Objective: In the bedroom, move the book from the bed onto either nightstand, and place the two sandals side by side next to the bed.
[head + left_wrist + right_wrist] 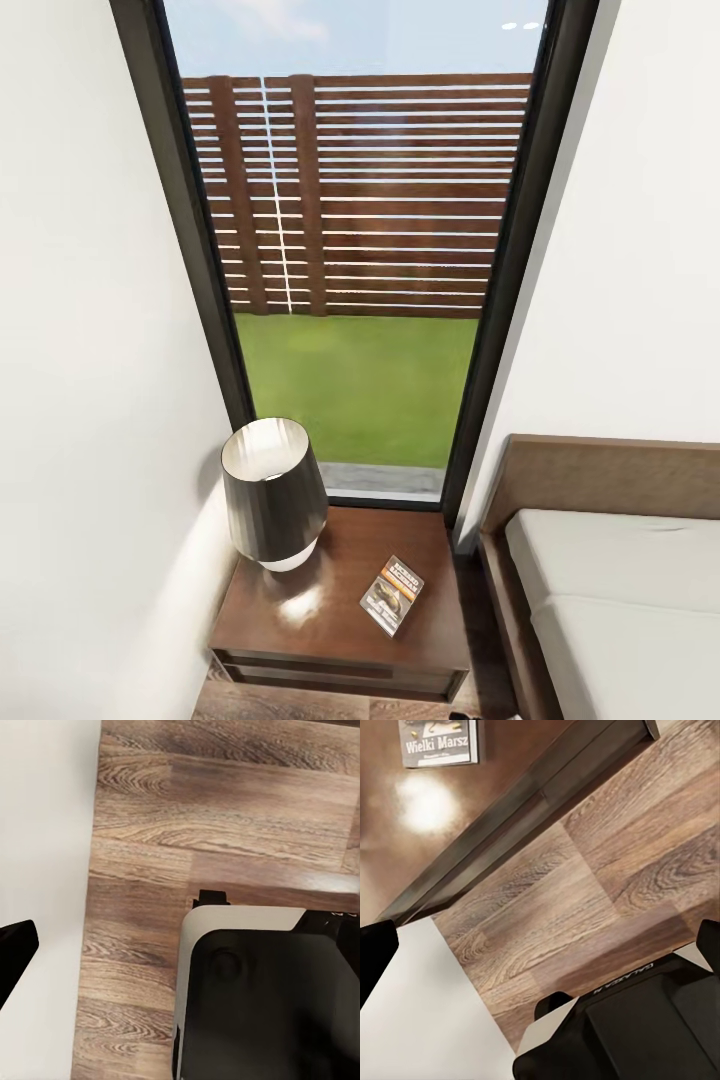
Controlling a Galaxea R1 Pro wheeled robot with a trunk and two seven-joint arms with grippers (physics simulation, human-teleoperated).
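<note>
The book [392,594], dark with an orange band, lies flat on the right half of the glossy dark nightstand [300,625], apart from the lamp. The bed [620,590] with its off-white mattress stands to the right of the nightstand. In the right wrist view the book [439,741] shows on the nightstand top [405,832], well away from my right gripper [547,952], which is open and empty over the floor. My left gripper [184,945] hangs over the floor by the wall with both dark fingers [15,952] spread wide. The sandals are out of view.
A lamp [272,495] with a dark shade stands on the nightstand's left half. A tall window [360,250] is behind, with white walls on both sides. Wood floor [607,870] lies below the nightstand front. My own base [270,1005] sits under the arms.
</note>
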